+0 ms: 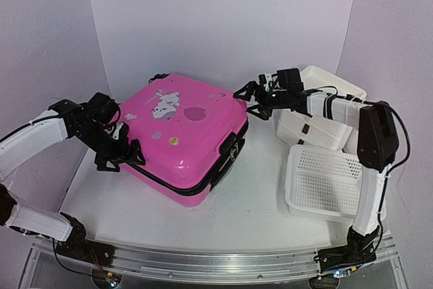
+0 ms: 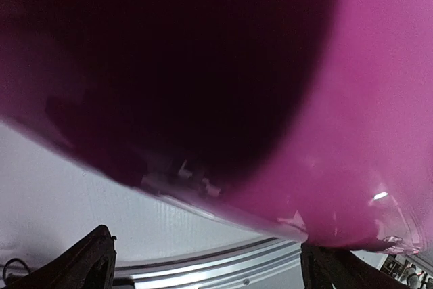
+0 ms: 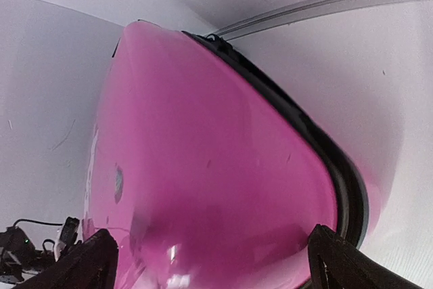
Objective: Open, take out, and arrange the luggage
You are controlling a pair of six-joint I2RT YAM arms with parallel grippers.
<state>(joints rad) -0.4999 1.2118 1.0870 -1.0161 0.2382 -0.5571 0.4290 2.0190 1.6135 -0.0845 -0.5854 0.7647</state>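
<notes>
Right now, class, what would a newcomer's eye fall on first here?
The hot-pink suitcase, shut, mid-table. An open gripper flanks each side: left gripper at its left edge, right gripper at its far right corner. A white basket lies to its right.

I count one piece of pink luggage [image 1: 186, 133] on the one worktop [image 1: 257, 201]. To the right of it are one white mesh basket [image 1: 323, 184] and one white drawer stack [image 1: 304, 130]. There are two robot arms, the left arm [image 1: 30, 141] and the right arm [image 1: 375, 147], one either side of the luggage. That makes two grippers: the left gripper [image 1: 122, 157] and the right gripper [image 1: 247, 93].
</notes>
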